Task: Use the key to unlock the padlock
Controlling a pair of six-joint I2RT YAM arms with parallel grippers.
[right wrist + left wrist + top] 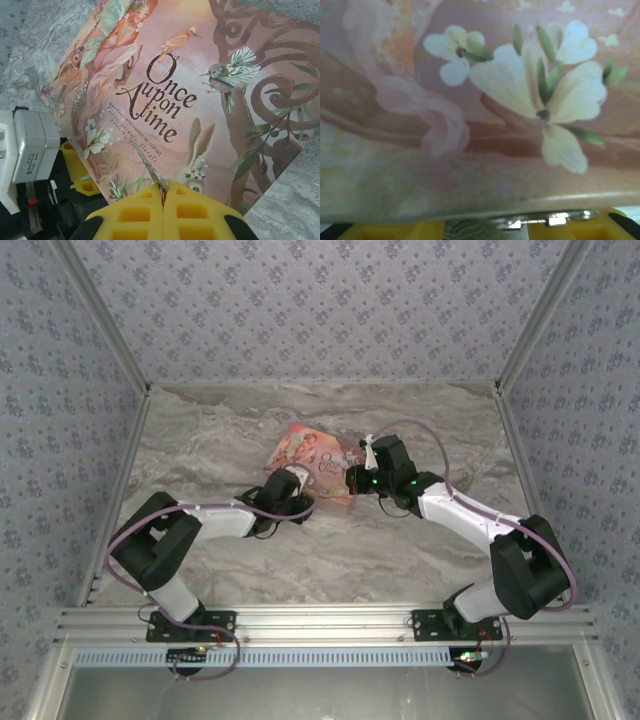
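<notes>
Right wrist view: the right pincer (162,189) is shown closed on the key (151,169), a thin silvery sliver that projects forward from between the fingertips and lies over the illustrated lid of the pink box (210,75). In the left wrist view, the flowered side of the box is seen close ahead of the left pincer (485,231). Its yellow fingers (380,231) are set apart, and a small bright metal fitting (540,218) is located just ahead of them, under the box's lower edge. Whether anything is clamped by this pincer cannot be told. The padlock cannot be identified with certainty, although the fitting may belong to it. Key pick-up is judged complete. Alignment of the key with the keyhole, insertion, turning and release of the shackle are judged outstanding.
</notes>
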